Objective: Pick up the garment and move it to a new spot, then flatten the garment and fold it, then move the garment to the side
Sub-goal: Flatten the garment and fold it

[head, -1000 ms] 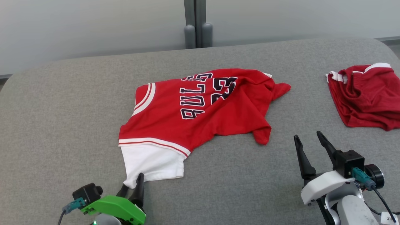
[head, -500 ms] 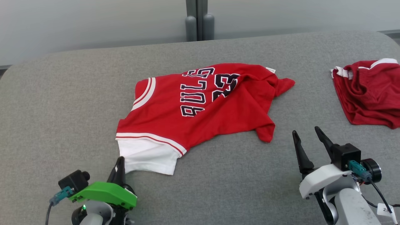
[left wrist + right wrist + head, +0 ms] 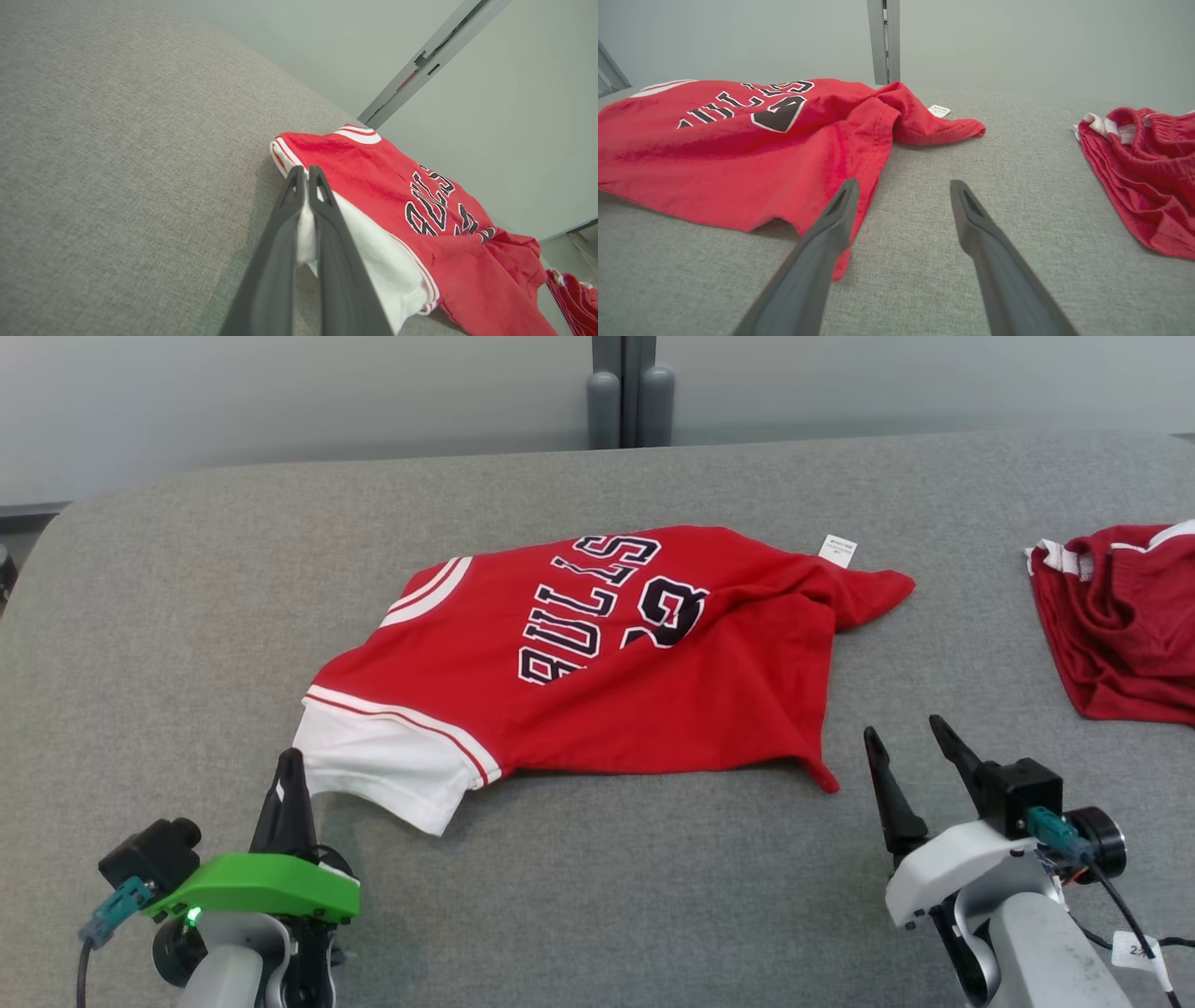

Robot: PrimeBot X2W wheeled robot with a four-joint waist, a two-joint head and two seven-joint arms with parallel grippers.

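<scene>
Left claw (image 3: 290, 763) is together, clamped on the garment (image 3: 653, 691) at the outer edge of its white sleeve (image 3: 383, 770); left wrist view shows white cloth pinched between the two dark fingers (image 3: 285, 242), tips (image 3: 303, 175) almost meeting; the sleeve there sits a little off the worktop (image 3: 187, 616), with shadow under it; the garment is a red jersey with black "BULLS" lettering and a number partly lost in a fold; it lies across the middle of the worktop, sleeve end toward the near-left corner, crumpled end toward the far-right; body mostly spread, creased and bunched at the far-right end, where a small white label (image 3: 837, 550) sticks out flat on the grey cloth; right claw (image 3: 904, 733) is apart, jaws wide, nothing between them, by the near edge on the right side; right wrist view has its fingers (image 3: 822, 242) spread over bare grey worktop, the garment's near hem corner (image 3: 838, 270) just beside the left-hand one; head view shows a gap between that corner and the claw; a second red item, shorts (image 3: 1120, 644) with white trim, lies crumpled at the right edge of the worktop, well apart from the garment; a grey post (image 3: 630, 392) stands behind the far edge against a pale wall.
</scene>
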